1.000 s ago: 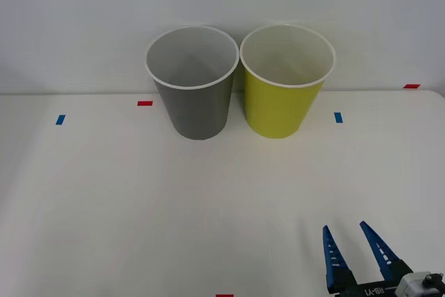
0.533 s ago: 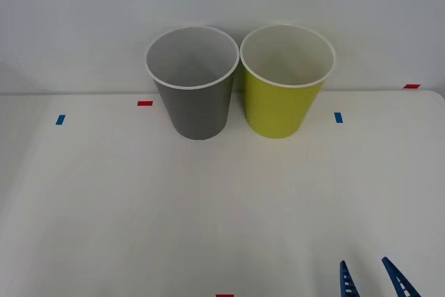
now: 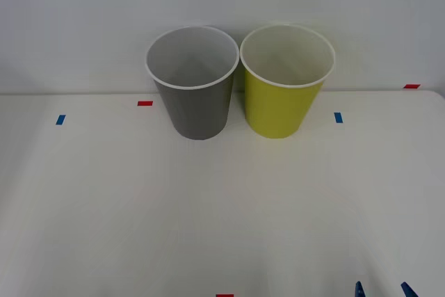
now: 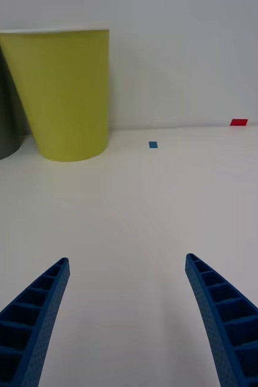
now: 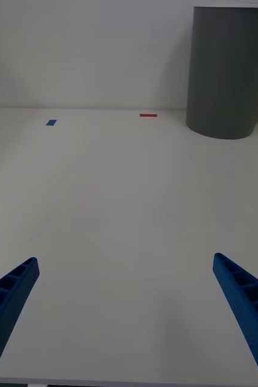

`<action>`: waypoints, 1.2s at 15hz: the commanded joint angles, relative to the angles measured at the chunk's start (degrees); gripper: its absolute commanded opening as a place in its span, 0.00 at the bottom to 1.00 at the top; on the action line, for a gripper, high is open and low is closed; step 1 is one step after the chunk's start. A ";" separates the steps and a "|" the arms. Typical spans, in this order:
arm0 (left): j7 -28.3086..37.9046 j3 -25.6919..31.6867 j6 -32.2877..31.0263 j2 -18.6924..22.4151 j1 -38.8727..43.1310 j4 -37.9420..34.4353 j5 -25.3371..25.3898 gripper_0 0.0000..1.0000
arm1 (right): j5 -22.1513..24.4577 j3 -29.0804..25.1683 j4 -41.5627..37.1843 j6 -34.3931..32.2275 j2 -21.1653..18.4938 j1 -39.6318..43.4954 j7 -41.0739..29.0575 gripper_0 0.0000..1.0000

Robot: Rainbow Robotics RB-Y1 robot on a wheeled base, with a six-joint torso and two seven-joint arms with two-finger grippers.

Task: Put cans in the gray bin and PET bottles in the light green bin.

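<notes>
Bins (gray bin (image 3: pixel 192 81), light green bin (image 3: pixel 286 80)) upright, touching; right tool (image 3: pixel 382 289) open

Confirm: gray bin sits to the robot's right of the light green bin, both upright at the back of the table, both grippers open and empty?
Not quite. In the front view the gray bin stands to the robot's left of the light green bin, not its right. The rest holds: both are upright at the back of the table, and the right gripper and left gripper are open and empty.
</notes>
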 commanded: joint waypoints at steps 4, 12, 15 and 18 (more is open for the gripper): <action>0.00 0.00 0.00 0.00 0.00 0.00 0.00 1.00 | 0.09 -0.10 0.02 0.02 0.02 0.13 0.09 0.65; 0.00 0.00 0.00 0.00 0.00 0.00 0.00 1.00 | 0.09 -0.10 0.02 0.02 0.02 0.13 0.09 0.65; 0.00 0.00 0.00 0.00 0.00 0.00 0.00 1.00 | 0.09 -0.10 0.02 0.02 0.02 0.13 0.09 0.65; 0.00 0.00 0.00 0.00 0.00 0.00 0.00 1.00 | 0.09 -0.10 0.02 0.02 0.02 0.13 0.09 0.65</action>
